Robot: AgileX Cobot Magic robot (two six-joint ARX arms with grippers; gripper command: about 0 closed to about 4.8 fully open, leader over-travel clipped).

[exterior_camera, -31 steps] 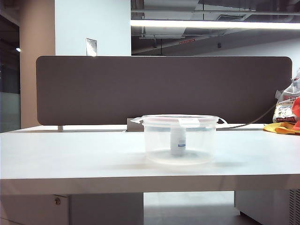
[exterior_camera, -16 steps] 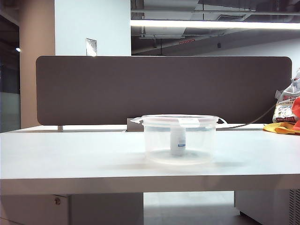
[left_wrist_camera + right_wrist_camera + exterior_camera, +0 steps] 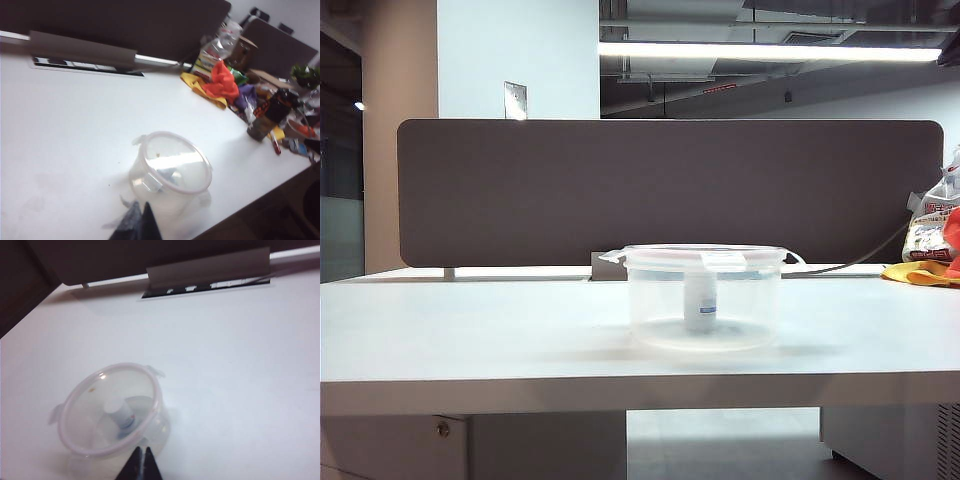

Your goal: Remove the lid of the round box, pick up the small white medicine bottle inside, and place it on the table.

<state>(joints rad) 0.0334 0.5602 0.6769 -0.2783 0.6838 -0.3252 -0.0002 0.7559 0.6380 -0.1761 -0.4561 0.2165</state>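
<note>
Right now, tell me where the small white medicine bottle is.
The small white medicine bottle stands upright inside the round box, under the closed lid, slightly right of centre on the table in the exterior view.

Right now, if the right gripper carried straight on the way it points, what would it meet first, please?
Probably the lid on the round box: the shut right gripper points at the box's near rim from above. Depth is unclear, so it might strike the box wall instead.

Left claw (image 3: 138,223) with black, tapered, pointed fingers, right claw (image 3: 140,463) the same, slim black tips
</note>
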